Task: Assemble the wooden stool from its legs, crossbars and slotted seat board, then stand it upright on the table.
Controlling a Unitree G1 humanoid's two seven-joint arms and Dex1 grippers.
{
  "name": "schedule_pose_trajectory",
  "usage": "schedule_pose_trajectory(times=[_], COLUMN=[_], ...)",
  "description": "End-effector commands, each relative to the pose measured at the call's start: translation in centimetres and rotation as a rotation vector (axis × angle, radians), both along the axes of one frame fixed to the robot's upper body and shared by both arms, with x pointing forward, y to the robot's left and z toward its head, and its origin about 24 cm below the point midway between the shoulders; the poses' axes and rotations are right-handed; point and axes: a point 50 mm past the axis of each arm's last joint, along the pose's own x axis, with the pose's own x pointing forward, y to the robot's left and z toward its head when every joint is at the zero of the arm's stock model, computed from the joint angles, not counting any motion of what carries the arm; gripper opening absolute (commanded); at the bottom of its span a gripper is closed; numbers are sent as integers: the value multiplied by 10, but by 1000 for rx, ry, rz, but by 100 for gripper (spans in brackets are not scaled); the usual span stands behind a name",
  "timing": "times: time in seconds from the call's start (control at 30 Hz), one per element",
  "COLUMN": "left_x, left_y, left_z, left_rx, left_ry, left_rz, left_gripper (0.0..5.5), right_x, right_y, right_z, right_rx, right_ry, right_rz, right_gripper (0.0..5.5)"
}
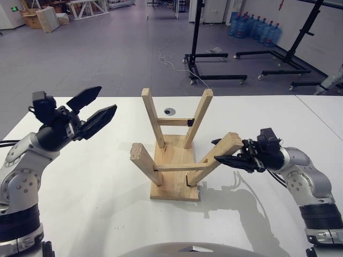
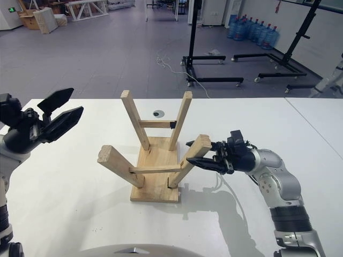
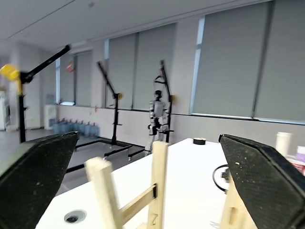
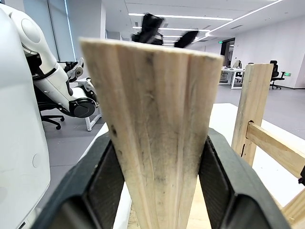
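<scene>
Stool [image 1: 174,160] inverted, one leg [image 1: 217,158] gripped

Seat board [image 1: 172,187] lies flat on the table [image 1: 96,214], legs up, a stable pose for fitting parts. Right claw [image 1: 217,150] is clenched on the leg end nearest it, probably to tip the stool upright. Left claw [image 1: 106,99] gapes, well apart across the stool.

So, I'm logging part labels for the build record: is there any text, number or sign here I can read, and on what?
None can be read.
Green sign on the far wall: too small to read.
Faint mark low on a stool leg: too blurred to read.
</scene>
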Motion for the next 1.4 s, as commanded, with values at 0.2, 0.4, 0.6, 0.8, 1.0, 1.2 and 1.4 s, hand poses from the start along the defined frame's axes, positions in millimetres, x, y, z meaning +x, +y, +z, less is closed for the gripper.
schedule_pose_trajectory(times=[0.2, 0.4, 0.6, 0.8, 1.0, 1.2, 1.4], left_x=[-7, 7, 11, 14, 19, 19, 22], left_y=[-27, -34, -34, -30, -32, -32, -33], left_z=[-25, -36, -54, -72, -83, -93, -107], left_rx=[94, 138, 250, 316, 348, 386, 433], left_ry=[125, 183, 271, 337, 378, 419, 462], left_rz=[-156, -119, -94, -41, -27, -27, -11], left_gripper=[540, 540, 540, 540, 540, 540, 540], right_x=[4, 6, 5, -1, -6, -8, -10], right_y=[4, 9, 10, 11, 13, 15, 15], right_z=[-1, 0, -2, -9, -14, -16, -17], right_rx=[-33, -30, -20, -25, -9, -7, -4], right_ry=[38, 31, 33, 40, 38, 28, 14], right_rz=[21, 40, 38, 38, 30, 23, 23], right_gripper=[204, 204, 204, 204, 204, 204, 204])
